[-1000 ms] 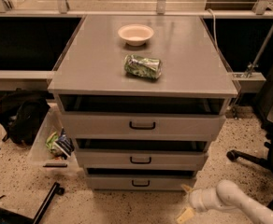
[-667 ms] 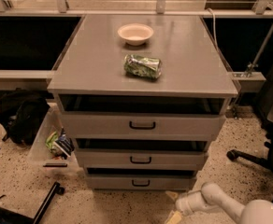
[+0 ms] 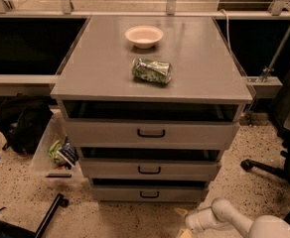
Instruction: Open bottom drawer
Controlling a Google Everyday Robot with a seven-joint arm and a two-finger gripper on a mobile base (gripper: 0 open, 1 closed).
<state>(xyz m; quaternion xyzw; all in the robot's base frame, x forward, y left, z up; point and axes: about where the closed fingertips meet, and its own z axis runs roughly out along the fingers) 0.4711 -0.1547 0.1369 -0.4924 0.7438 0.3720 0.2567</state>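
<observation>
- The grey cabinet (image 3: 100,58) is sitting in the middle of the shot, with three drawer fronts stacked down its face.
- The bottom drawer (image 3: 117,194) is sitting lowest, right above the speckled floor (image 3: 16,192). It's the shallowest front, and its little black loop handle (image 3: 149,195) is sitting dead centre.
- A dark gap is showing above that front, just under the middle drawer (image 3: 110,169). The top drawer (image 3: 100,132) is the tallest one, and it's sticking out furthest toward the camera.
- The gripper (image 3: 184,225) is hanging low at the bottom edge of the view, off to the right of the bottom drawer's handle and below it. It's near the front but not touching it.
- The gripper is wide open, and it isn't holding anything I can make out.
- The white arm (image 3: 224,219) is coming in from the lower right corner.
- Up top, a pale bowl (image 3: 144,36) is sitting toward the back, with a crumpled green packet (image 3: 152,71) lying just in front of it.
- A black backpack (image 3: 21,125) and a clear bin (image 3: 43,157) of clutter are sitting on the floor to the cabinet's left.
</observation>
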